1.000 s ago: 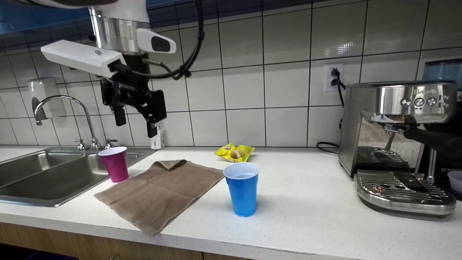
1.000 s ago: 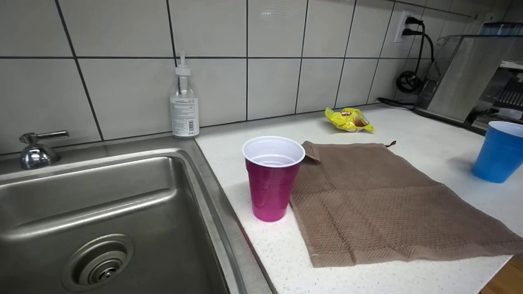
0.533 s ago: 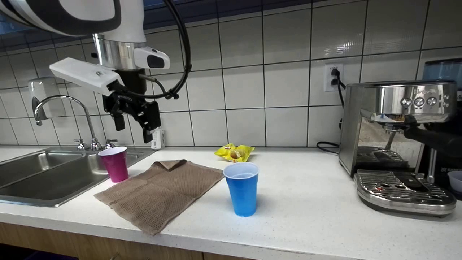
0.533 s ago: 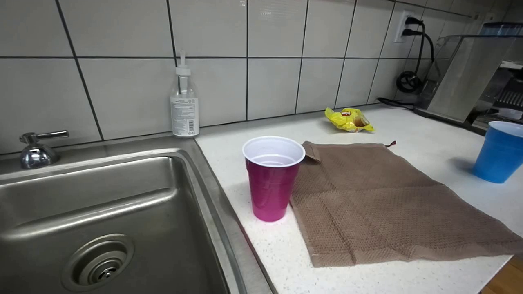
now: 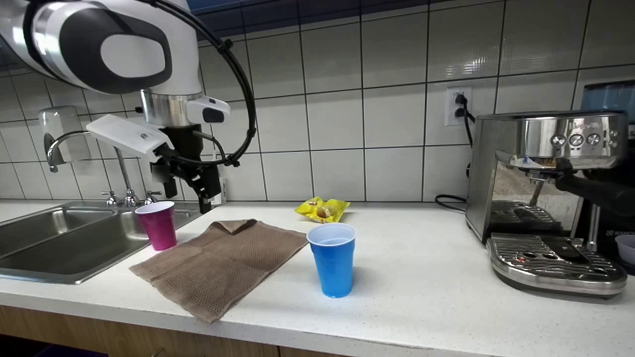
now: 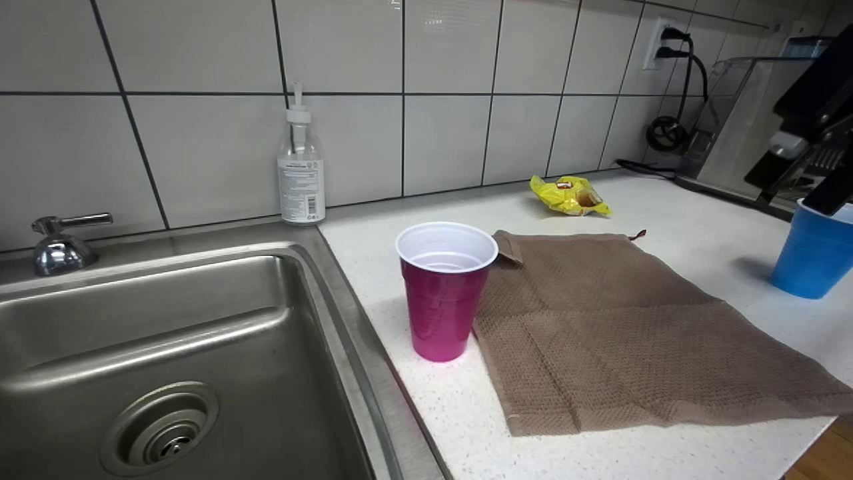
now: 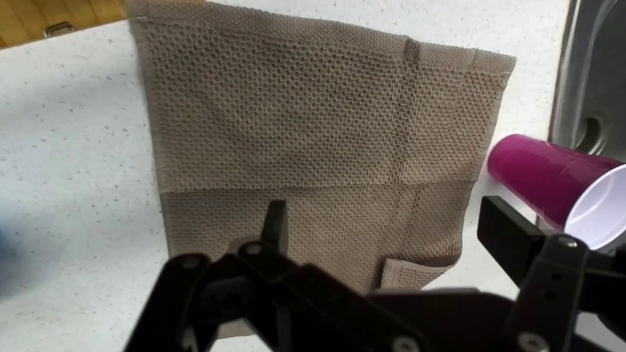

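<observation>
In an exterior view, a steel sink (image 5: 99, 243) sits far left. Just beside it on the worktop (image 5: 412, 277), a magenta cup (image 5: 158, 228) stands upright, white inside showing. Next hangs the end effector (image 5: 188, 199), fingers (image 7: 508, 234) wide apart, holding nothing, over the brown cloth (image 7: 318, 107). Farther right come a yellow packet (image 5: 321, 210) and an upright blue cup (image 5: 333, 267), its inner bottom hidden.

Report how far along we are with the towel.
Done: the open gripper is over the brown towel. In hand: nothing gripped; the fingers hang clear of it. Left: probably any grasp, since the towel lies untouched, mostly spread, one corner folded over.
</observation>
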Controlling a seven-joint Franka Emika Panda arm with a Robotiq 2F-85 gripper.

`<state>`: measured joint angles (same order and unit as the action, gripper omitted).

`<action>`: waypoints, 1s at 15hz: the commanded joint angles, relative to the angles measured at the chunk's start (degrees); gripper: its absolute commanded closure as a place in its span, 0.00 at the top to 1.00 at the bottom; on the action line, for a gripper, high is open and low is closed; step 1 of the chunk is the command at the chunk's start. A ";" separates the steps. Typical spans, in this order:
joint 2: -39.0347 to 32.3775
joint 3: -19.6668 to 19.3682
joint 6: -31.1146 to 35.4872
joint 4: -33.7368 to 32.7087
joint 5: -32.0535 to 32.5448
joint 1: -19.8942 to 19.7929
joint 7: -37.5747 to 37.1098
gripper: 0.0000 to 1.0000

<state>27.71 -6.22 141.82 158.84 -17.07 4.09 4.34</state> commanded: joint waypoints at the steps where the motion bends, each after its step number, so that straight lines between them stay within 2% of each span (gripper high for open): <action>1: -6.96 1.51 3.77 -3.38 -1.39 0.88 -1.98 1.00; 8: -18.09 2.32 8.17 -10.01 -4.00 2.51 -0.93 1.00; 15: -27.25 4.87 9.80 -18.08 -3.82 1.74 -0.76 1.00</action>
<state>4.80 -2.98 150.95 145.09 -20.35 6.76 3.57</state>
